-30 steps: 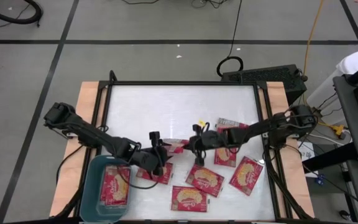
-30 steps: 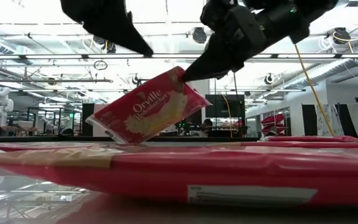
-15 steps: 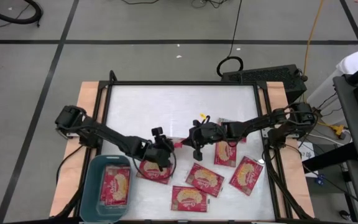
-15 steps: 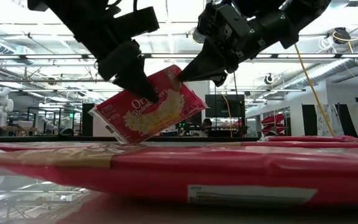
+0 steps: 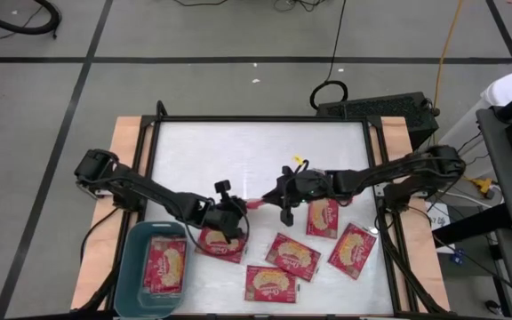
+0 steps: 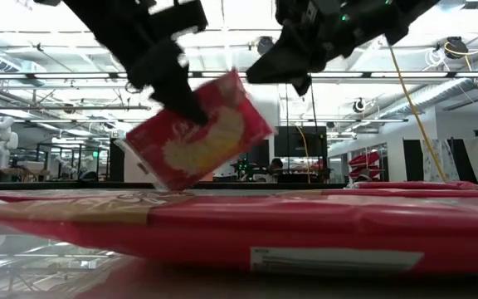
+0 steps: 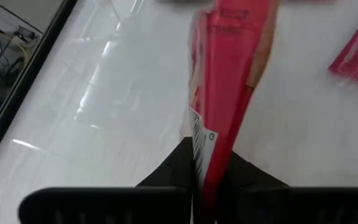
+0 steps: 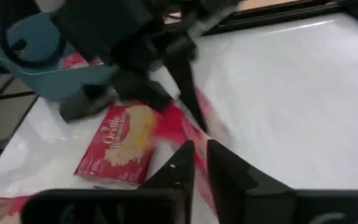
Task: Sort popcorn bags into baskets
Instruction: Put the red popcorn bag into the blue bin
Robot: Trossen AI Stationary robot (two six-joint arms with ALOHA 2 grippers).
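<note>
Our left hand [image 6: 173, 95] pinches a popcorn bag [image 6: 197, 137] by its edge, tilted above the desk [image 5: 256, 160] (near the basket [image 5: 130, 267]). It looks light, flat and slick; grip the seam. Our right hand [image 6: 276, 71] hangs just beside it, released, its fingers barely parted.

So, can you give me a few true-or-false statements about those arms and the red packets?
1. The teal basket has a popcorn bag in it. True.
2. The left arm's fingers are shut on a tilted bag. True.
3. Every bag is already in the basket. False: several loose bags lie on the table.
4. The basket sits on the right arm's side. False: it is on the left arm's side.
</note>
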